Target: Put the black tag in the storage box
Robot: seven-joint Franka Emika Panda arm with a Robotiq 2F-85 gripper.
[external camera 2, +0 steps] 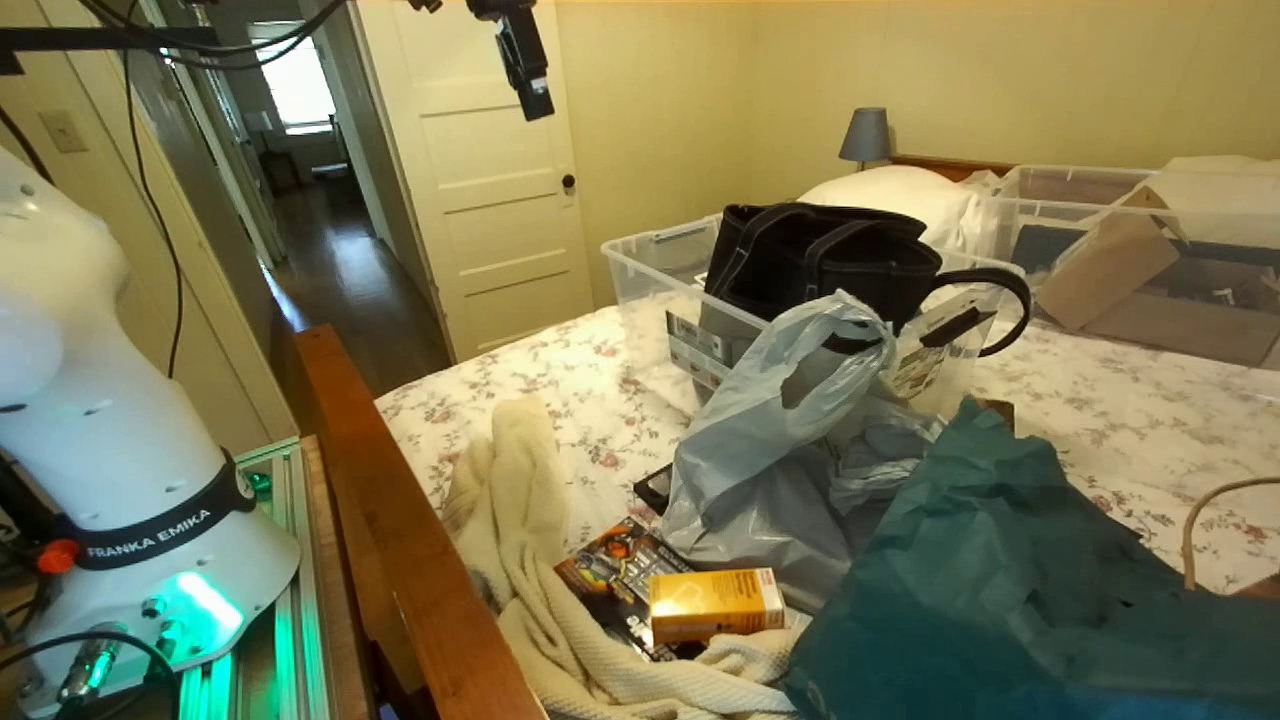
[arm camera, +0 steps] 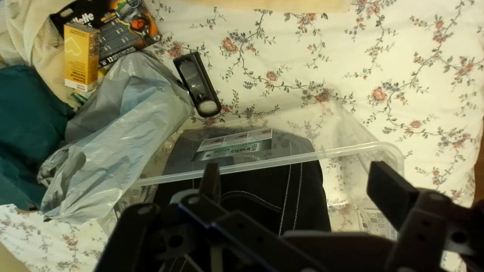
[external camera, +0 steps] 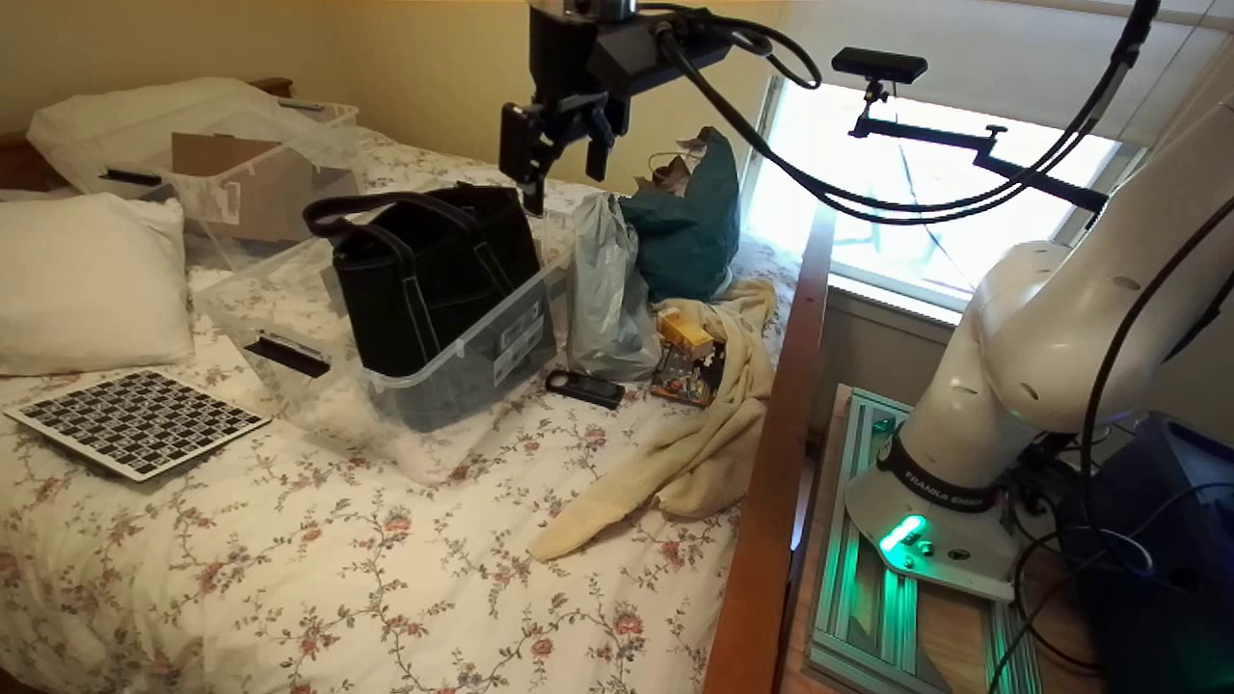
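Wrist view gave me the gripper (arm camera: 295, 170) above the bin (arm camera: 344, 151), its fingers (arm camera: 391, 190) spread wide, with the bin's rim and the black bag (arm camera: 272, 185) showing through the gap. Something dark low between the fingers was too blurred to name. In an exterior view the top edge cut away nearly all of the gripper, and I saw little more than one fingertip (external camera 2: 538, 98).

The bag stood inside the bin, rising well above the rim, and it blocked much of the bin's floor from both exterior views. As for the tag, I could not make it out in any view, so where it lay I could not tell.

To the bin's right stood a grey sack (external camera: 612, 308); whether the two touched was unclear. In an exterior view that sack hid part of the bin, and a black bar (external camera 2: 655, 490) poked out from behind it. A green bag (external camera 2: 1000, 590) ran off the near edge. A yellow carton (external camera 2: 715, 603) covered part of a razor pack (external camera 2: 620, 565). Far left in an exterior view, a pillow (external camera: 92, 284) hid part of a second bin (external camera: 198, 217), where cardboard (external camera: 255, 183) showed through the clear wall.
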